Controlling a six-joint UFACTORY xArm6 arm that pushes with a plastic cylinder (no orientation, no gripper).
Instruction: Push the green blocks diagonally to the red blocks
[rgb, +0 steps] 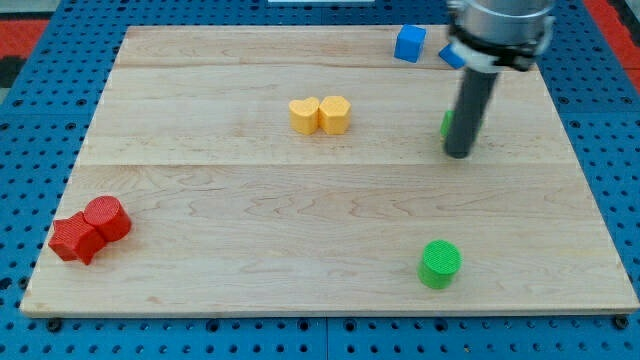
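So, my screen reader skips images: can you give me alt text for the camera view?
My tip is moving over a wooden board in the view's upper right, against a mostly hidden green block. A green cylinder sits lower right and two touching red blocks far lower left. Two touching yellow blocks lie near centre top, two blue blocks upper right.

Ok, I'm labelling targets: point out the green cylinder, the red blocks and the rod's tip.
green cylinder (440, 262): camera view, its top face.
red blocks (90, 229): camera view, where the pair meets.
my tip (459, 153): camera view, the rod's very end.
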